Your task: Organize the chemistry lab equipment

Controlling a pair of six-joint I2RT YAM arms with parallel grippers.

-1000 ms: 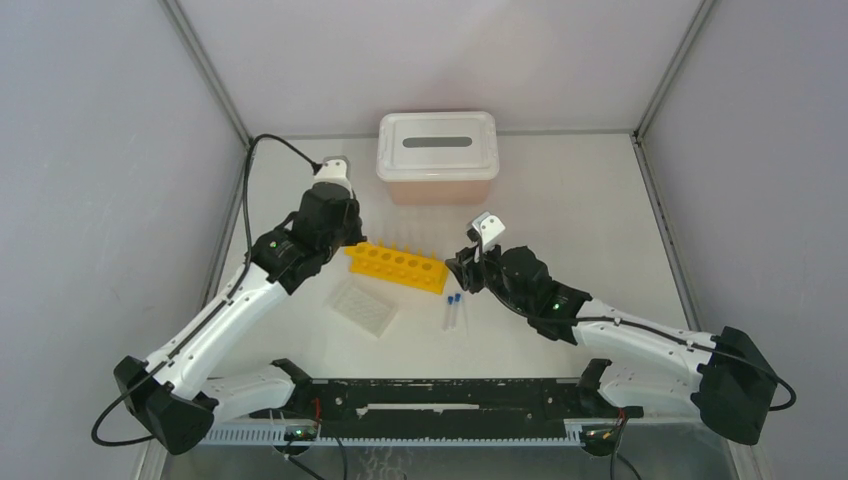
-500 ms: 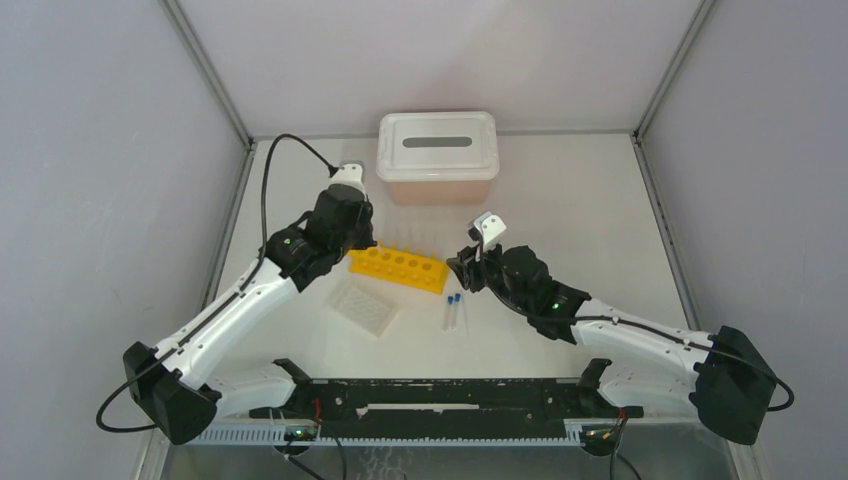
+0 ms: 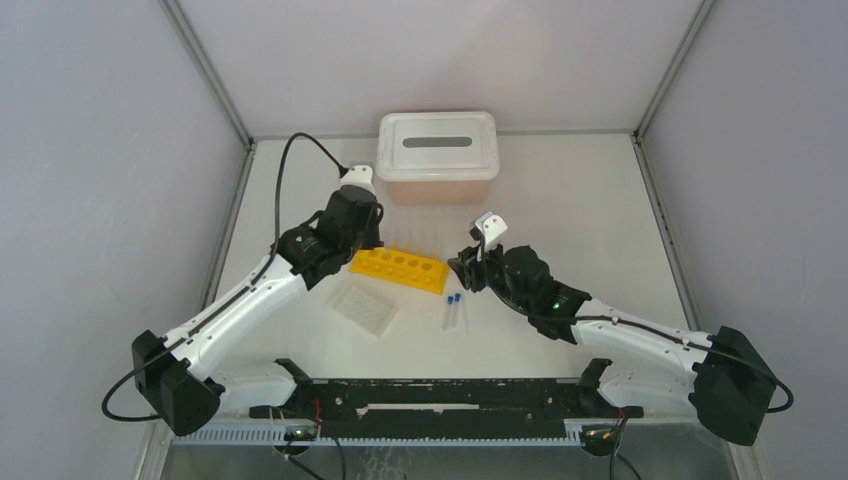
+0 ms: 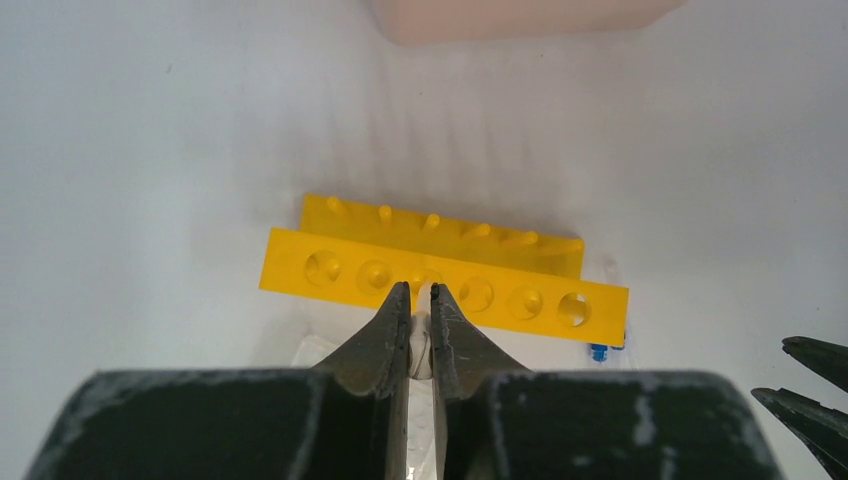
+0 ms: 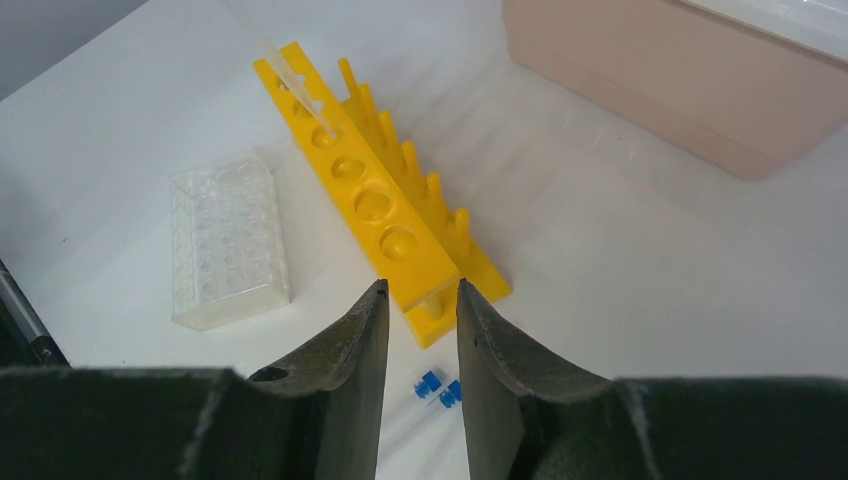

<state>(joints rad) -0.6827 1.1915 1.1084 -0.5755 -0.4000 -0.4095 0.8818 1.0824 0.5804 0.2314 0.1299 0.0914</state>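
Observation:
The yellow tube rack lies mid-table, also in the left wrist view and the right wrist view. My left gripper is shut on a thin clear tube, its tip over the rack's third hole from the left. The tube slants above the rack's far end. My right gripper hovers part open by the rack's near end. The clear well plate lies in front of the rack. Two blue-capped vials lie by my right gripper. No round glassware shows.
The pink box with a white slotted lid stands behind the rack. The enclosure walls rise at left, right and back. My right gripper's fingertips show at the right edge of the left wrist view.
My left arm has moved slightly right and down, carrying the tube. The right arm and the rack have stayed still.

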